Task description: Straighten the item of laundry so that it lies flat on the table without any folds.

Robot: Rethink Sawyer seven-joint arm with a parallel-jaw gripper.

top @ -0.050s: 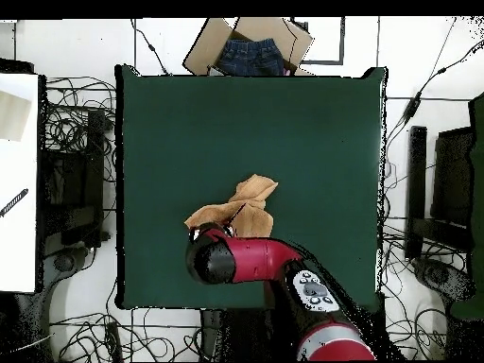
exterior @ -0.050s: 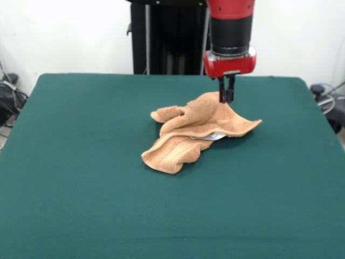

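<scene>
The item of laundry [exterior @ -0.050s: 194, 127] is a tan terry towel lying crumpled and folded over itself near the middle of the green table [exterior @ -0.050s: 81, 162]. A small white tag [exterior @ -0.050s: 213, 137] peeks out under its right fold. My gripper [exterior @ -0.050s: 227, 97] comes straight down onto the towel's far right corner, shut on a raised bit of cloth there. From overhead the towel [top @ -0.050s: 244, 206] shows just beyond the arm's red and black head [top @ -0.050s: 216, 260], which hides the gripper; the table [top @ -0.050s: 284, 123] spreads wide around it.
A cardboard box holding blue jeans [top @ -0.050s: 250, 49] sits past the table's top edge in the overhead view. Cables [top @ -0.050s: 71, 113] lie on the floor around the table, and a white surface [top @ -0.050s: 19, 180] stands at the left.
</scene>
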